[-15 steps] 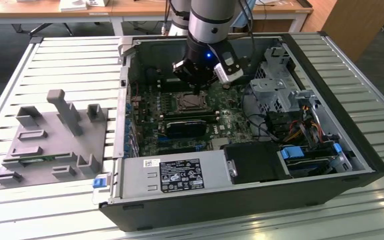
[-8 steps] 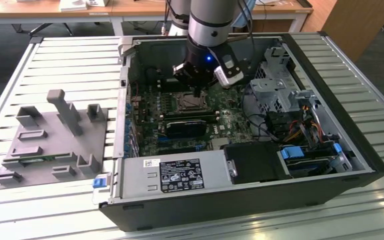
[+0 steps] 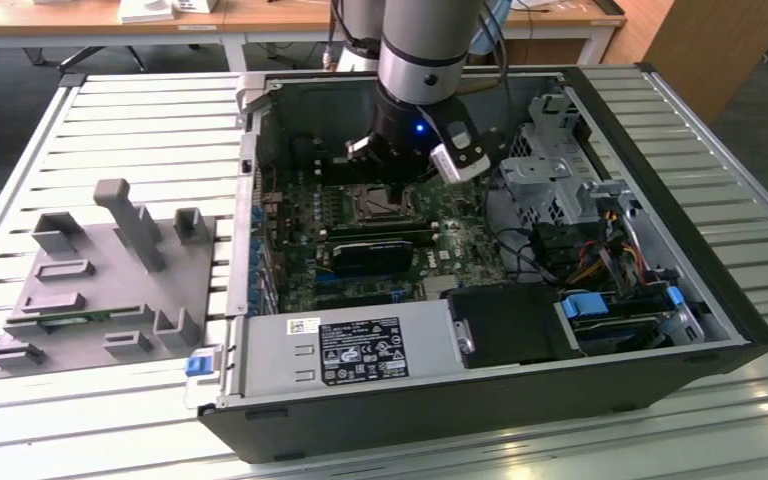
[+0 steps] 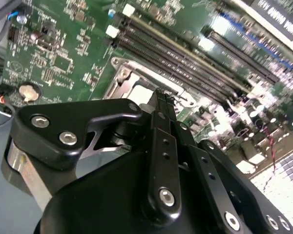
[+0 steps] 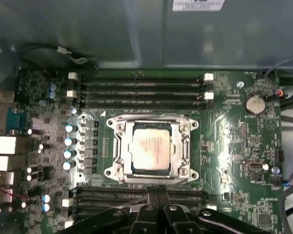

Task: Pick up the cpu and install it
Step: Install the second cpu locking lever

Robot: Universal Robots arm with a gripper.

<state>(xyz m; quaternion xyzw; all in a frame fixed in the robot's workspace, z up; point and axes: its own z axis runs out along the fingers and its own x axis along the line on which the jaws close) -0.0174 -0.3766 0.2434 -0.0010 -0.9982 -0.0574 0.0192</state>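
Slatted white table (image 3: 131,120) carries an opened black PC case (image 3: 491,400) lying on its side, with a grey plastic fixture (image 3: 104,280) sitting beside it toward the exterior view's left, and wooden desks further back. Inside the case, the green motherboard (image 5: 234,146) is exposed, and the arm reaches down into it, so the end effector (image 5: 158,197) hangs right over the board, close to the socket frame (image 5: 151,146). Its two black fingers (image 4: 162,105) look pressed together with nothing pinched between them, seen in both wrist views. The cpu (image 5: 150,148) is already sitting in the socket, silver top facing up, with the metal frame around it; in the first wrist view it's just beyond the fingertips, not touching them. Rows of long memory slots (image 5: 136,90) run on either side of the socket. A round coin battery (image 5: 255,104) sits off toward one corner of the board.
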